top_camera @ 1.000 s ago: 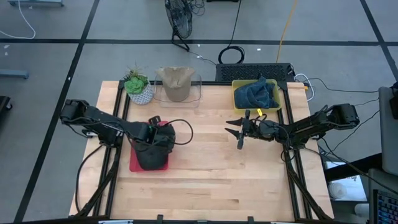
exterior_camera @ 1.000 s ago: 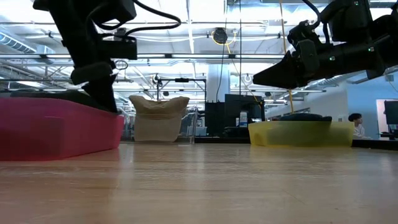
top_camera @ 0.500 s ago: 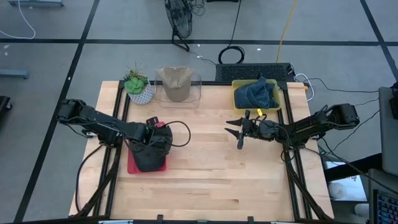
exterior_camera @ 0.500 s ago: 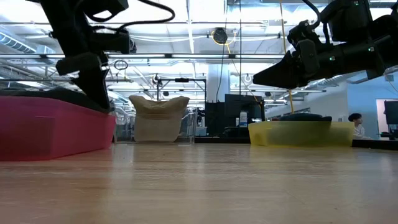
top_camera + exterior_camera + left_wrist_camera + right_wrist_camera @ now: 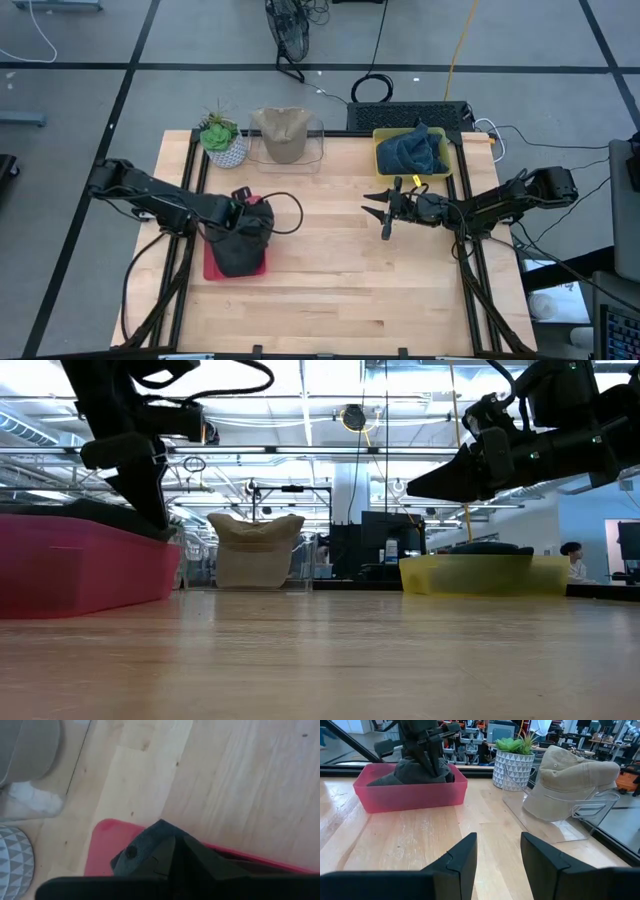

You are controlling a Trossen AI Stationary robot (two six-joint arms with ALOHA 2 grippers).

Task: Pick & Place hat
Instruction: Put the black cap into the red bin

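A pale wooden table [image 5: 330, 290] stands on a grey floor, with an open workshop of benches and ceiling lights behind it in the low view.

The left gripper [image 5: 243, 232] is down inside the red bin [image 5: 213, 266] near the table's left side, its fingers buried in the dark hat [image 5: 415, 771] that lies there. The right wrist view shows the fingers driven into the dark fabric and seemingly pinching it, but whether they are fully closed on it I cannot tell. The left wrist view shows a dark fold against the bin's red edge.

The right gripper [image 5: 383, 213] hovers over bare wood right of centre, jaws partly open and holding nothing; this arm waits.

Judged from how things lie, the task is at its start: the dark hat sits in the red bin, not yet lifted, and the whole carry and placing remain.

The containers, in turn:
- Red bin: the dark hat, bunched up, with the left gripper in it.
- A clear stand [image 5: 312, 150] at the back edge: a beige cap [image 5: 282, 133] resting on it.
- A yellow bin [image 5: 382, 158] at the back right: crumpled blue cloth [image 5: 412, 152], heaped above the rim.
- A white patterned pot [image 5: 228, 152] just beside the clear stand: a green plant [image 5: 217, 129].
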